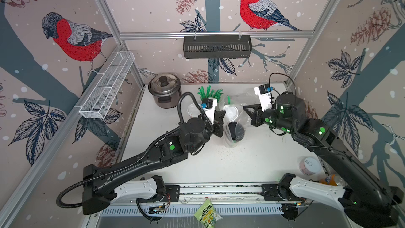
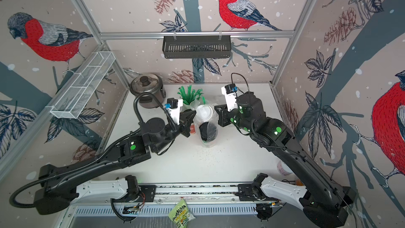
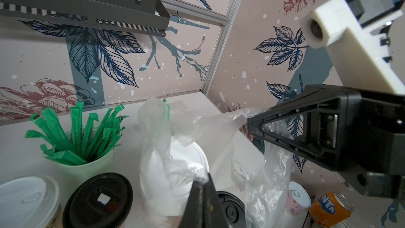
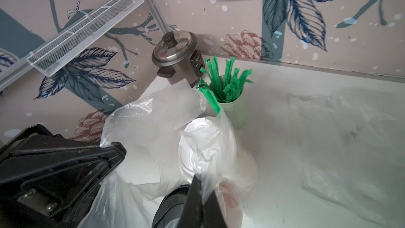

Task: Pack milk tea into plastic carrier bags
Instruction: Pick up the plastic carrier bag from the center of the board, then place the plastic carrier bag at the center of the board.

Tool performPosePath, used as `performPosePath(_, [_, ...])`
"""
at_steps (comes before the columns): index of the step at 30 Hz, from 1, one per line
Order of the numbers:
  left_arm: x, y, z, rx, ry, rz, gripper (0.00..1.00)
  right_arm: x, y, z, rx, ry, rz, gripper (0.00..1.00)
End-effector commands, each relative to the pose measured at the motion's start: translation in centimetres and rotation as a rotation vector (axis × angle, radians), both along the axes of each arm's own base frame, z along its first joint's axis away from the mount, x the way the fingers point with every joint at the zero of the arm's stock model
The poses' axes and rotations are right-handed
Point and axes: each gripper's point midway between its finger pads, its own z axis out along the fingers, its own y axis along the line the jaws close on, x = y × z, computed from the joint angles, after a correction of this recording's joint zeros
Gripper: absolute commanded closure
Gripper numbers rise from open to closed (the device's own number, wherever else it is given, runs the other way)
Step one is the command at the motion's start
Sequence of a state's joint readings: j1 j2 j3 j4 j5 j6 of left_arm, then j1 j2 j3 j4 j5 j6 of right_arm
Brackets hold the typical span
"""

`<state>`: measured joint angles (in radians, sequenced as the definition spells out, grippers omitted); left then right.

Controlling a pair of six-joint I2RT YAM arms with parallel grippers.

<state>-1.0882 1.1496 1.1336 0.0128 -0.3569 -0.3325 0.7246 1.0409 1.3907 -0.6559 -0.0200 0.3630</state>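
My left pincer (image 3: 202, 184) and right pincer (image 4: 198, 180) are each pinched shut on the mouth film of the carrier bag (image 3: 153, 145), which hangs above the table (image 1: 219, 165). A white-lidded cup (image 1: 230, 112) and a black-lidded cup (image 1: 235, 130) are inside. The film looks thin, slippery and tear-prone, and the load is probably top-heavy. I'd grip the bunched handles.

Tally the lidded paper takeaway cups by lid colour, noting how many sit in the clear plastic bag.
White-lidded paper cups: 2, 1 in the clear plastic carrier bag
Black-lidded paper cups: 2, 1 in the bag
Total: 4
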Motion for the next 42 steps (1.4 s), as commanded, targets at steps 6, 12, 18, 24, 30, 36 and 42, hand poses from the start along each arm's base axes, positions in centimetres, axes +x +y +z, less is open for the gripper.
performPosePath(6, [5.2, -6.0, 2.9, 0.080, -0.065, -0.089, 1.00, 5.1, -2.6, 2.0, -0.012, -0.099, -0.043, 0.99])
performPosePath(12, [10.7, -8.5, 0.9, 0.128, -0.002, -0.103, 1.00, 10.5, -4.3, 0.8, 0.023, -0.069, -0.051, 0.99])
performPosePath(18, [16.0, -9.2, -0.5, 0.122, 0.034, -0.113, 1.00, 15.6, -5.0, -0.7, 0.068, -0.037, -0.053, 0.99])
performPosePath(24, [20.6, -10.1, -2.2, 0.142, 0.068, -0.129, 1.00, 20.1, -4.3, -2.0, 0.092, -0.007, -0.026, 0.99])
performPosePath(30, [24.6, -9.6, -3.9, 0.138, 0.107, -0.117, 1.00, 24.1, -3.2, -3.1, 0.110, 0.022, 0.003, 0.99])
performPosePath(36, [26.7, -8.8, -5.1, 0.122, 0.119, -0.107, 1.00, 27.3, -2.2, -5.4, 0.110, 0.077, 0.026, 0.99])
performPosePath(42, [28.2, -7.5, -6.5, 0.137, 0.147, -0.078, 1.00, 29.2, -1.2, -7.6, 0.128, 0.133, 0.052, 0.99])
